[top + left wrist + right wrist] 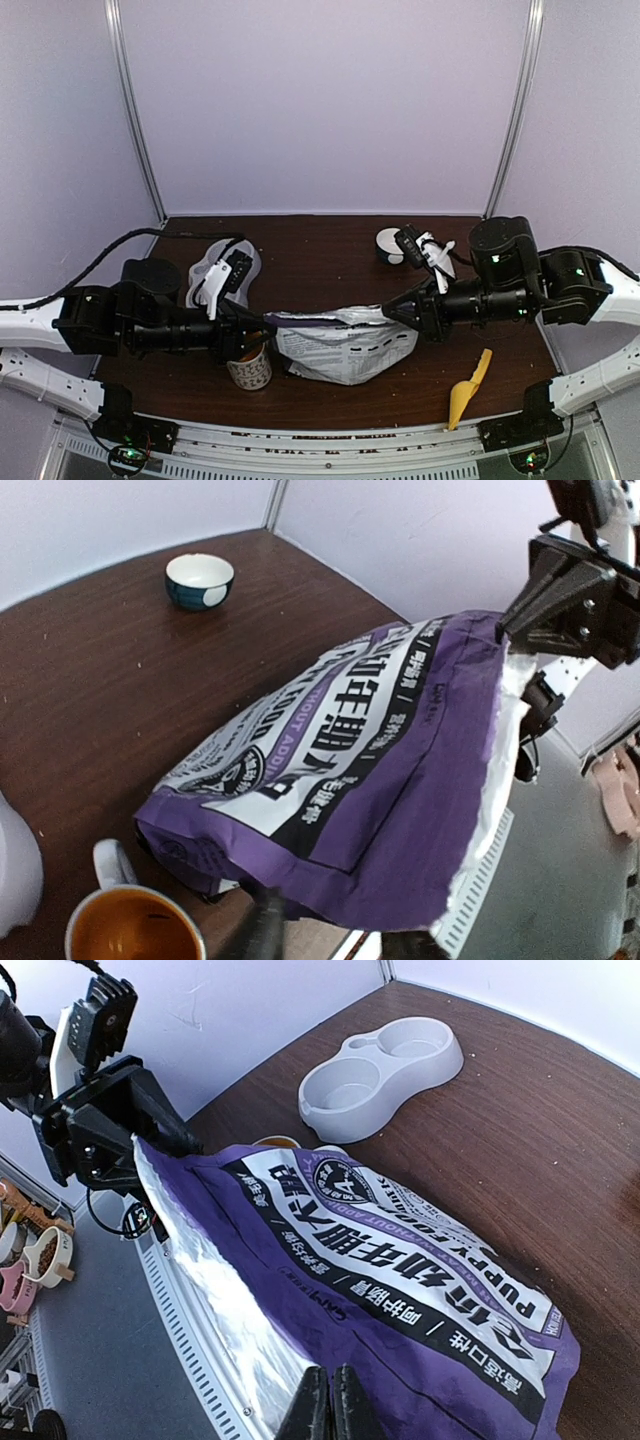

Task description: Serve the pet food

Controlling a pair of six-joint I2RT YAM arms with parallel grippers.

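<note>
Left gripper (262,322) closing on one corner of purple bag (345,352) mouth; right gripper (395,312) clamped on opposite corner. Bag strung between them, mouth edge running left-right, silver lining showing, body resting on table (330,250). Pet food not visible; judged inside bag. Near edge: yellow scoop (468,390) at right, untouched; mug (250,370) just beside bag, below left gripper. Farther back: white double dish (380,1075) beyond left arm, nearer that arm; small bowl (200,580) just right of centre. Pouring would mean going far-left.
</note>
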